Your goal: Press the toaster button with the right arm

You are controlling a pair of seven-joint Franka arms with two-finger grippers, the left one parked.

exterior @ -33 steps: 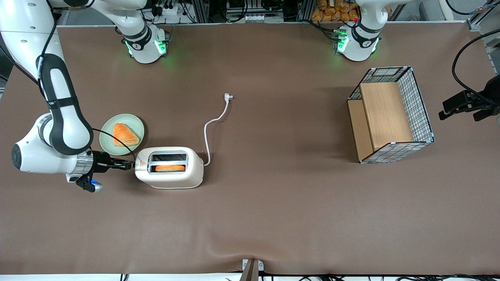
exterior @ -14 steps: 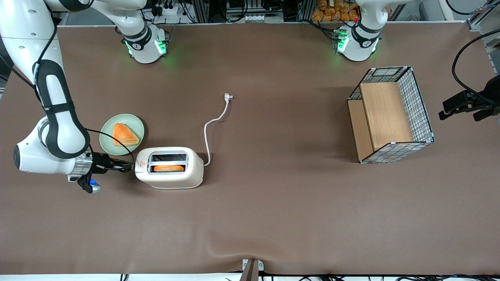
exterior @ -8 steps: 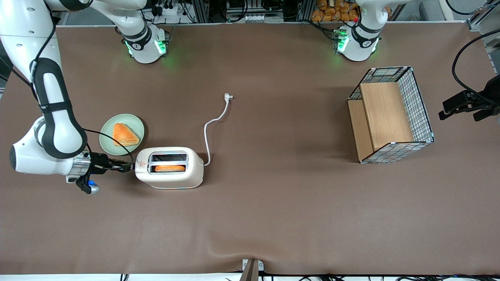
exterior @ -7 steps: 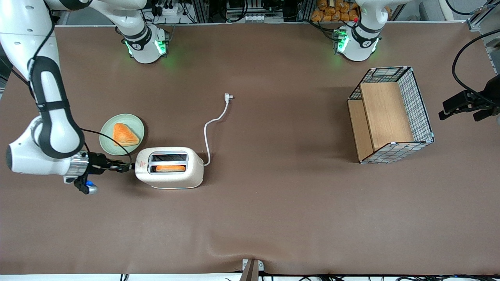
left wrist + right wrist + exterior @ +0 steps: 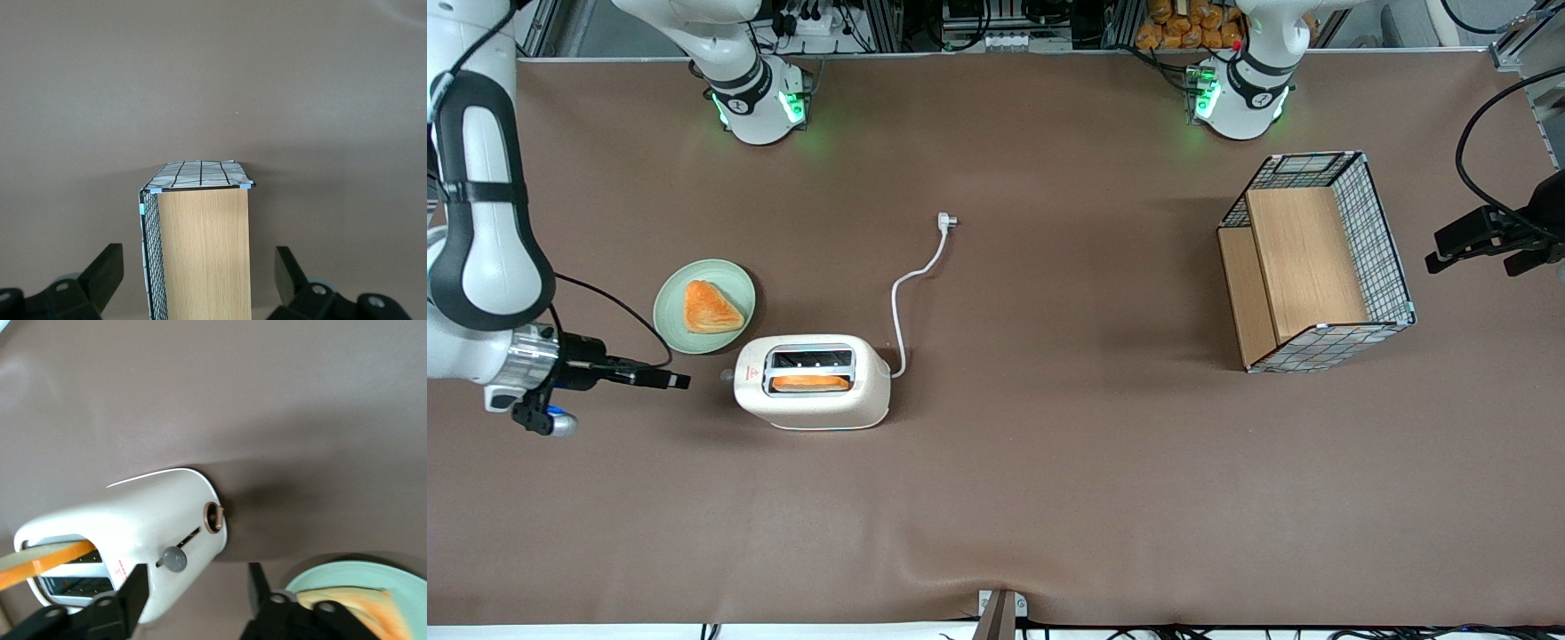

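The cream-white toaster lies on the brown table with a slice of toast in its slot nearer the front camera. The toaster button is a small pale knob on the narrow end that faces the working arm. My right gripper hangs level with that end, a short gap away from the button and not touching it. In the right wrist view the gripper is open and empty. The grey round button shows between its two black fingers, on the toaster.
A green plate with a slice of toast sits just farther from the front camera than the gripper. The toaster's white cord ends in a plug. A wire basket with wooden boards stands toward the parked arm's end.
My gripper has drawn back from the toaster's narrow end toward the working arm's end of the table. The button, covered by the fingertips before, now shows.
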